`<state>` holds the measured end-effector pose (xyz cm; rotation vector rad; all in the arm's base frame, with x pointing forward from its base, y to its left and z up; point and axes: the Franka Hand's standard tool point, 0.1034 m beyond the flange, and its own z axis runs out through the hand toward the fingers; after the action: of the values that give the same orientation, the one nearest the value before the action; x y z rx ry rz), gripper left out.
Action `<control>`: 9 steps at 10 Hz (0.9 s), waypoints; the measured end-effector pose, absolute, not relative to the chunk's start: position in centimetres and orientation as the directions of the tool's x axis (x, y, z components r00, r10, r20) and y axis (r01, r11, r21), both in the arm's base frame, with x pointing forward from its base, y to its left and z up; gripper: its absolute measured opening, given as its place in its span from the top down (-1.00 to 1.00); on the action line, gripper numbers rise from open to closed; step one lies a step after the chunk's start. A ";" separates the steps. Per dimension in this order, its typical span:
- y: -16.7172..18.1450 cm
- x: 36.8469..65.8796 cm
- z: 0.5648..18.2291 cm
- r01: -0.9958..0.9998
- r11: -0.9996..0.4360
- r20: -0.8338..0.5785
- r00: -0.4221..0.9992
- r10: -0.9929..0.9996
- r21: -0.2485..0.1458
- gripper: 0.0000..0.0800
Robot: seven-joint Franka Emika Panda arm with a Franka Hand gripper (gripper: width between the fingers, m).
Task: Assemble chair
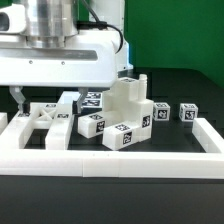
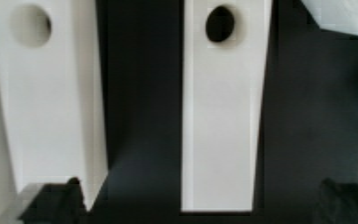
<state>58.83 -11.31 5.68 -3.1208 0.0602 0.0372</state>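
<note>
chair parts (image 1: 125, 112): blocky cluster mid-table (image 1: 172, 135), cut-out panel (image 1: 48, 116) toward exterior view's left, small cubes (image 1: 188, 113) toward its right, inside border wall (image 1: 100, 155) | wrist view: two holed bars (image 2: 222, 110) under pincer (image 2: 197, 205), one between its fingertips | pincer: fingers wide apart, clamping nothing

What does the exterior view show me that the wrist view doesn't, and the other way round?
Only exterior: the robot arm, the cut-out panel, the stacked tagged chair parts, two small cubes and the border wall. Only wrist: two long bars with oval holes, one between the open gripper fingertips. Both: white chair parts on the black table.
</note>
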 end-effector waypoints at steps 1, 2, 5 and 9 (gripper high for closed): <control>-11.1 58.9 5.6 -0.050 -0.998 -0.036 0.998 -0.048 -0.033 -0.62; -11.1 58.9 5.6 -0.048 -0.998 -0.034 0.998 -0.047 -0.031 -0.62; -11.3 58.3 4.9 -0.017 -0.999 -0.042 0.999 -0.016 -0.032 -0.62; -10.8 57.8 3.1 0.032 -0.999 -0.057 0.998 0.034 -0.032 -0.62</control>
<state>57.75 -10.80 3.11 -3.1092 -0.0508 0.0892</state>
